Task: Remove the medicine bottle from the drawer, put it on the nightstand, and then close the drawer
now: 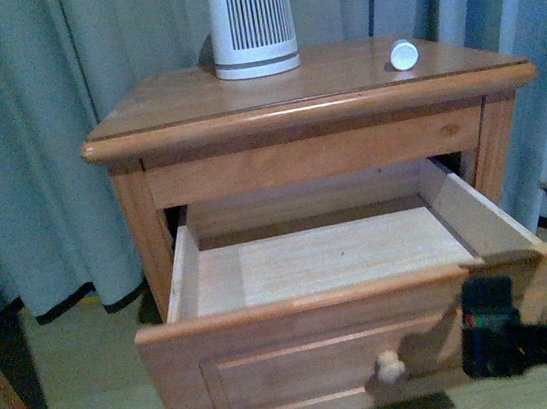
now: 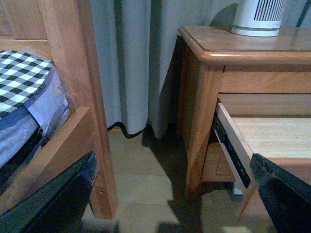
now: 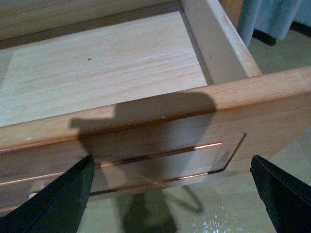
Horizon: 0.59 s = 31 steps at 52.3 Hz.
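Note:
The medicine bottle lies on the top of the nightstand, back right, with its round white end facing me. The drawer stands pulled out, its pale wood floor bare. Its round knob sits low on the panel front. My right gripper hangs open in front of the drawer's right end, and in the right wrist view the right gripper has the panel front just ahead and nothing between its fingers. To the left of the nightstand, my left gripper is open and low over the floor.
A tall white ribbed device stands at the back of the top. Blue curtains hang behind and beside the cabinet. A wooden bed frame with a checked cover stands close on the left.

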{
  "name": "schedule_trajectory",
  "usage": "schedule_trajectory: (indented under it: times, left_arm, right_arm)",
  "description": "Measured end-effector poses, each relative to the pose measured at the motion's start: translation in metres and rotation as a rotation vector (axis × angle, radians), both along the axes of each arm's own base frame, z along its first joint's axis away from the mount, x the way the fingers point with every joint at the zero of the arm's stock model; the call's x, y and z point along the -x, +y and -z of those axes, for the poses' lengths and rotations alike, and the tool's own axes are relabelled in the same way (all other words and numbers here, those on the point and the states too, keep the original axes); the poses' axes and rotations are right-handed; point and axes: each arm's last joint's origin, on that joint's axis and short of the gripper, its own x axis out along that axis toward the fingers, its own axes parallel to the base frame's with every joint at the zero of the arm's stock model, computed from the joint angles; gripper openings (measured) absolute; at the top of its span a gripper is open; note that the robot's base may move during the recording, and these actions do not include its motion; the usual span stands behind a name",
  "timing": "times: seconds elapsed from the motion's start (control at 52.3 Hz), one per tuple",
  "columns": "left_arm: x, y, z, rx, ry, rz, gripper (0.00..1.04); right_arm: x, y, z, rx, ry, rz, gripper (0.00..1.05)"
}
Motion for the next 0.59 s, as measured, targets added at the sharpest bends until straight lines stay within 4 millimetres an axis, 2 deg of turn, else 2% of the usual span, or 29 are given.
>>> schedule_trajectory:
  times: [0.363, 0.459, 0.592]
  left_arm:
    - [0.000, 0.000, 0.000, 0.000, 0.000, 0.000, 0.98]
    - [0.000, 0.000, 0.000, 0.000, 0.000, 0.000, 0.98]
    - [0.000, 0.000, 0.000, 0.000, 0.000, 0.000, 0.98]
  right_arm:
    - [-0.122, 0.000, 0.024, 0.052, -0.067, 0.019, 0.98]
    - [-0.148, 0.002, 0.027, 0.059, -0.087, 0.023, 0.98]
    - [-0.172, 0.004, 0.029, 0.060, -0.106, 0.017, 0.98]
